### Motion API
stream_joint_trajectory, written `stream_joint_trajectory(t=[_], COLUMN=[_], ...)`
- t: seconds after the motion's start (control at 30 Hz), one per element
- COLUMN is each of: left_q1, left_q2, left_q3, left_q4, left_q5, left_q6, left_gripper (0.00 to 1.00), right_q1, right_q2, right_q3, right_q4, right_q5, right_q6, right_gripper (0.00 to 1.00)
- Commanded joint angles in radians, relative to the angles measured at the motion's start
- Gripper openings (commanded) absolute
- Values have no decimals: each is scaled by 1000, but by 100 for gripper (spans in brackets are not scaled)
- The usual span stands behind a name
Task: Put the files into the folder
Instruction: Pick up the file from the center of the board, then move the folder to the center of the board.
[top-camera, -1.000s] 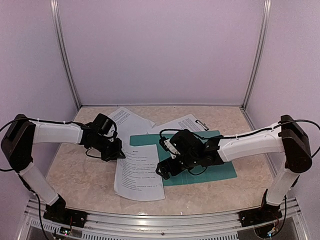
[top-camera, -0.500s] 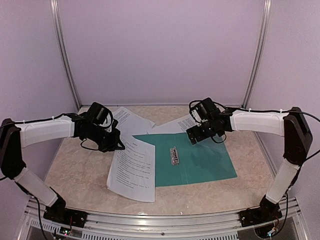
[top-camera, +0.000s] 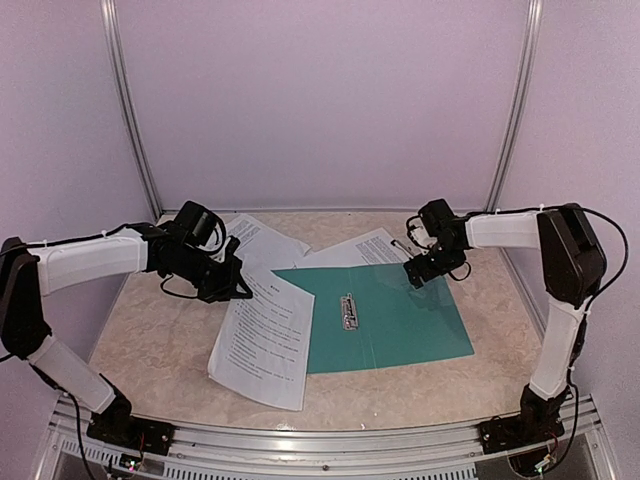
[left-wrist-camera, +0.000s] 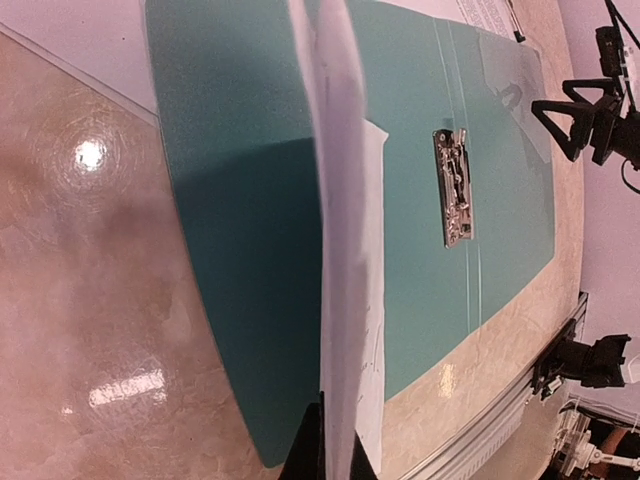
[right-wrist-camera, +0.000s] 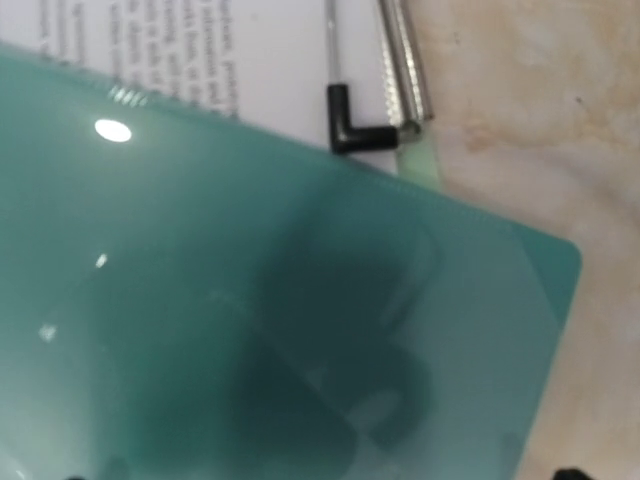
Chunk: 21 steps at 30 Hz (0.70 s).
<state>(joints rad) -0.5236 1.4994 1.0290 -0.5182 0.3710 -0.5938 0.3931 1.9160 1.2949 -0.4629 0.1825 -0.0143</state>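
The dark teal folder (top-camera: 400, 320) lies open and flat at the table's middle, with its silver clip (top-camera: 347, 310) bare on the spine. My left gripper (top-camera: 236, 287) is shut on the far edge of the printed white files (top-camera: 262, 340), which overlap the folder's left edge. In the left wrist view the files (left-wrist-camera: 345, 230) show edge-on above the folder (left-wrist-camera: 240, 200) and the clip (left-wrist-camera: 455, 185), pinched between my fingertips (left-wrist-camera: 335, 455). My right gripper (top-camera: 420, 272) hovers open and empty over the folder's far right corner (right-wrist-camera: 250, 330).
More printed sheets (top-camera: 262, 240) lie at the back left. A pale mint clipboard with a sheet (top-camera: 365, 247) and a metal top clip (right-wrist-camera: 400, 70) lies behind the folder, partly under it. Booth walls stand close on three sides.
My right arm drew back from the folder's middle to its far right corner, baring the clip. My left gripper lifted the files' far edge a little.
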Motion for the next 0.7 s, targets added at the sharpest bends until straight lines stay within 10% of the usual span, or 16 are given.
stream_joint_trajectory(t=[0.0, 0.67], left_q1=[-4, -7], left_q2=[-6, 0], left_q3=[30, 47], left_q4=[-11, -25], left_q5=[22, -3], left_q6=[14, 7], left_gripper=[0, 0], right_q1=[-60, -157], right_q2=[36, -127], right_q3=[14, -380], right_q4=[12, 302], right_q5=[-128, -372], right_q6=[49, 321], right_gripper=[99, 92])
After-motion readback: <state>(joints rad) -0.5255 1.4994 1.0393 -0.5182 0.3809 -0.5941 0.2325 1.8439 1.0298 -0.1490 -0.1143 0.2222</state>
